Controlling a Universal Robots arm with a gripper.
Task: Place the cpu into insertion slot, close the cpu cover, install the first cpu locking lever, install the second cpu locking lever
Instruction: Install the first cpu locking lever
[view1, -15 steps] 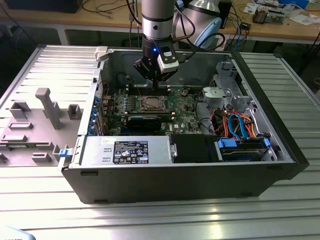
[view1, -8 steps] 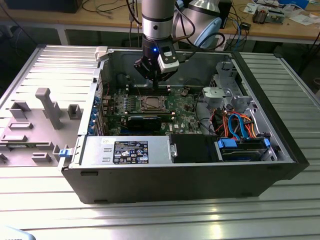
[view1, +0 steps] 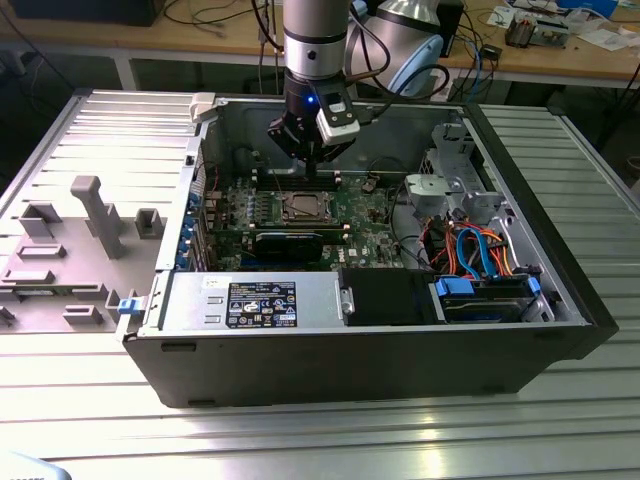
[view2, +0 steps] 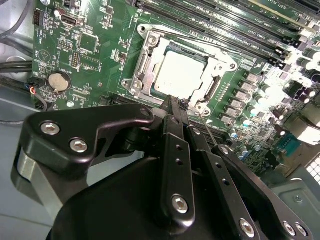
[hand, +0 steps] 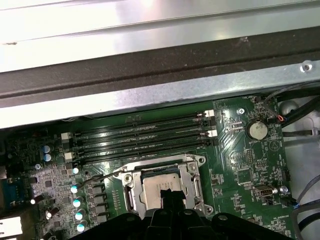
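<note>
The cpu (view2: 181, 74) already sits in the insertion slot (view2: 145, 70) of the green motherboard (view2: 95, 50), with the cpu cover (view2: 218, 75) lying closed over it. The gripper (view2: 179, 107) hangs just above the socket, fingers pressed together and empty. A descent slightly off line could scrape the board. The socket's near side is in view, but the locking levers' state is unclear.
</note>
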